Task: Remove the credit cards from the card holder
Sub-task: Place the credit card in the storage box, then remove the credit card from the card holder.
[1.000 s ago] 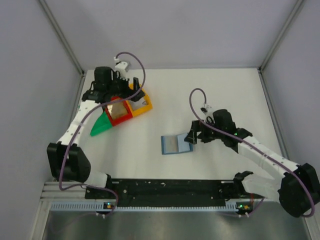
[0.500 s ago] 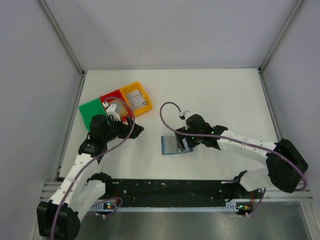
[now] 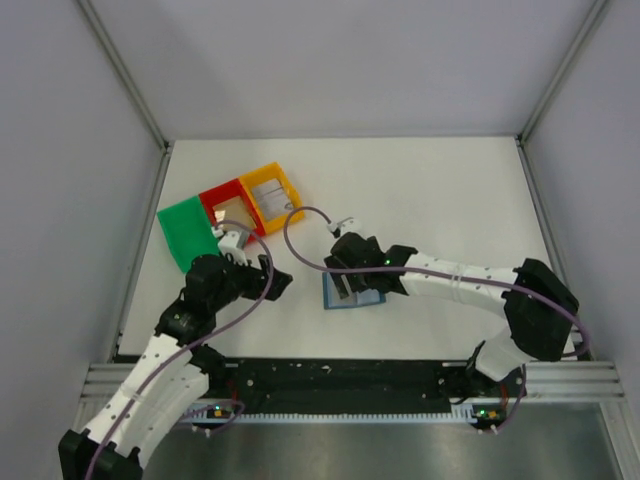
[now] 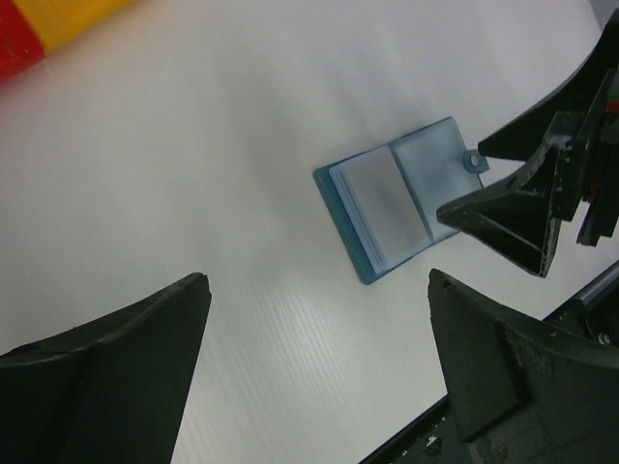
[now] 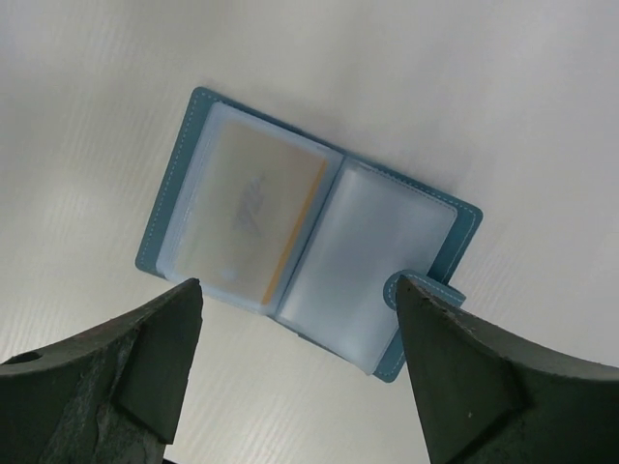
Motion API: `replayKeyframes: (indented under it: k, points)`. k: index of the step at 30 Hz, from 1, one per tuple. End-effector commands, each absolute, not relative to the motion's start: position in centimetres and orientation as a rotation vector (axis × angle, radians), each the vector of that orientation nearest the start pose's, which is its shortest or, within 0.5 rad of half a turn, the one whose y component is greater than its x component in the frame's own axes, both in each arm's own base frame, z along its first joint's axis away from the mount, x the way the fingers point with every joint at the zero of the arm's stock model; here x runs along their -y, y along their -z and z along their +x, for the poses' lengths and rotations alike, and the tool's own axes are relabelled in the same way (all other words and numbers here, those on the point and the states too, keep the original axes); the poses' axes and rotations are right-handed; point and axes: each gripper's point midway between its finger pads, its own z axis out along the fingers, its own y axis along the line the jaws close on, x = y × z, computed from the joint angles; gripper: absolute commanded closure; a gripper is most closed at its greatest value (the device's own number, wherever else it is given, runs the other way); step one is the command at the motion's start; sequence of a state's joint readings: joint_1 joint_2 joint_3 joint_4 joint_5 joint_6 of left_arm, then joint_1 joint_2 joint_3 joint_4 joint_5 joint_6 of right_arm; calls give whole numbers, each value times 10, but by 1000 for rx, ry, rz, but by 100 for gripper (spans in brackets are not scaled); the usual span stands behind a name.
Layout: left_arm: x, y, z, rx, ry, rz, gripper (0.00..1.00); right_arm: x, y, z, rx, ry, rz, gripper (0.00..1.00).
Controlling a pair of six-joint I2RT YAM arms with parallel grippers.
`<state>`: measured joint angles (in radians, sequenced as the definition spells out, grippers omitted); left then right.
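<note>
Step in hand, my read: lining up for a card pull. The right pincer (image 3: 348, 284) hangs over the card holder (image 3: 366, 300), jaws apart, nothing in them. The holder lies flat and open on the table (image 3: 440, 190), directly below that pincer, inner pockets up.

Right wrist view: one pale card (image 5: 253, 217) with an orange edge sits in the pocket of the panel away from the snap tab (image 5: 426, 287). The other pocket looks clear. The tab is just beside one jaw.

The left pincer (image 3: 278, 284) is wide open and empty, with the holder ahead of it, no contact. The green tray (image 3: 188, 235), red tray (image 3: 218, 190) and yellow tray (image 3: 266, 170) sit off to its side, well apart from the holder.

Next move, a judgement: lower the right pincer to the loaded pocket, pinch the card only, not the sleeve, and slide it out along the pocket. I can't tell which pocket edge is open. The holder looks light and will likely drag, so the left pincer probably has to pin the empty panel first. Risks: grabbing sleeve plus card, or flipping the holder shut.
</note>
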<state>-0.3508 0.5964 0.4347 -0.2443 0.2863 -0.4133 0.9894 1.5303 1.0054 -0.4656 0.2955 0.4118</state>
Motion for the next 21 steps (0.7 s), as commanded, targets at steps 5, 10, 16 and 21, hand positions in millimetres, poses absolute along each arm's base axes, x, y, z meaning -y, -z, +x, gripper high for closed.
replayKeyframes:
  k: [5,10,16,21]
  points:
    - [158,-139,203,-2068,779,125,2,-294,-103,239,-2375,-138,-557,20]
    - [159,-143,204,-2057,791,87,3,-320,-89,232,-2410,-234,-682,23]
    - [151,-134,210,-2045,783,-74,3,-327,-59,225,-2463,-242,-763,29]
    - [150,-126,216,-2026,786,-121,3,-336,-49,221,-2468,-287,-814,30]
